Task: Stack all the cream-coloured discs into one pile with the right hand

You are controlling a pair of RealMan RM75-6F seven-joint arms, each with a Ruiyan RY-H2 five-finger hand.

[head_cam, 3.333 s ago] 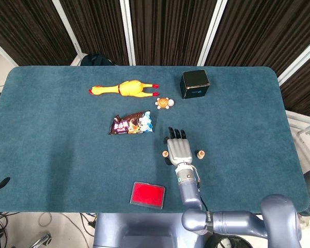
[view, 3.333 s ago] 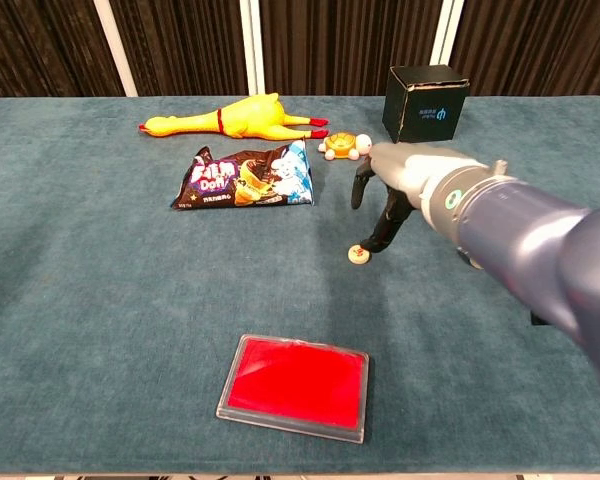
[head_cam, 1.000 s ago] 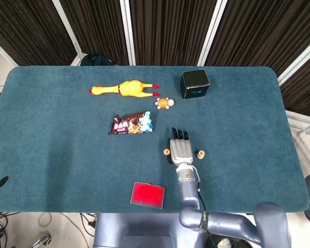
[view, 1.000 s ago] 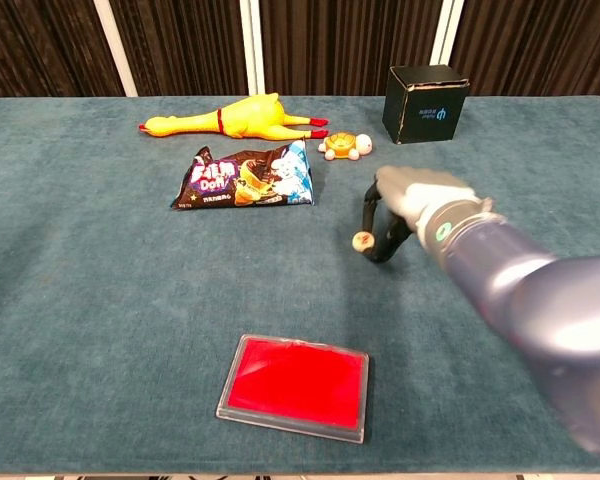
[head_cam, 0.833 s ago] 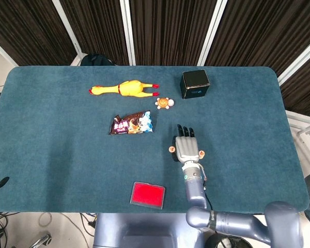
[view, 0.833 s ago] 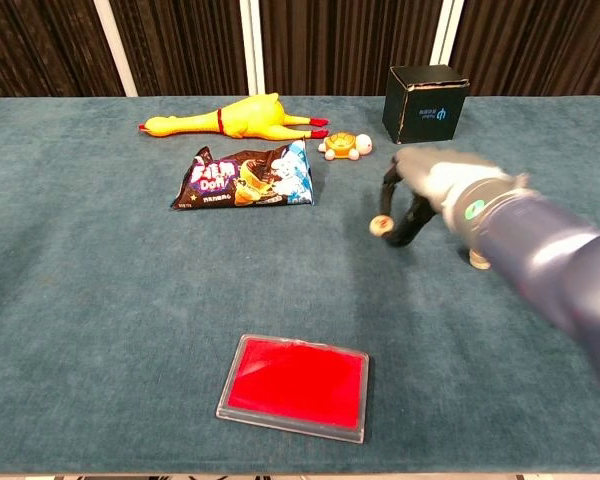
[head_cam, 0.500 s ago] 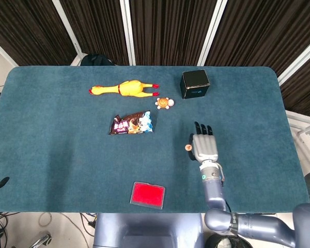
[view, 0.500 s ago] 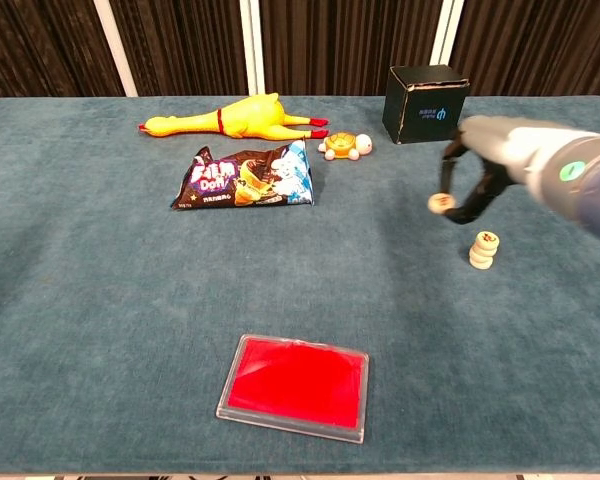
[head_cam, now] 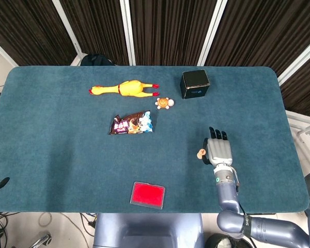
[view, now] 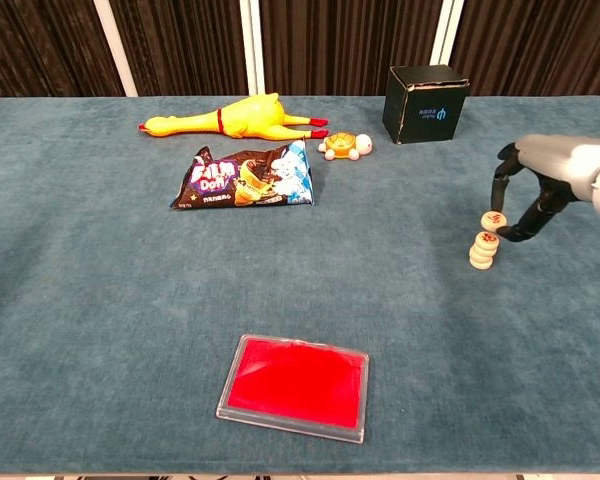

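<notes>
Fingertips of the right robot hand (view: 540, 195) pinch a single cream-coloured disc (view: 493, 220), holding it in the air just above and slightly right of the pile of cream-coloured discs (view: 482, 250) on the blue worktop (view: 100, 300). We see the robot hand's fingers curled downward around the disc in the chest view, with the held disc close to the top of the pile but not yet resting on it. From the head view the same right robot hand (head_cam: 218, 150) appears palm-down with its fingers pointing away from the robot, the disc (head_cam: 200, 153) showing at its left edge. We can find only the left robot hand's black fingertips, at the left edge of the head view. Farther back on the worktop lie a yellow rubber chicken (view: 235, 117), a snack bag (view: 245, 177), a small toy turtle (view: 344, 146) and a black box (view: 426, 103). A red tray (view: 295, 386) sits near the front edge.
</notes>
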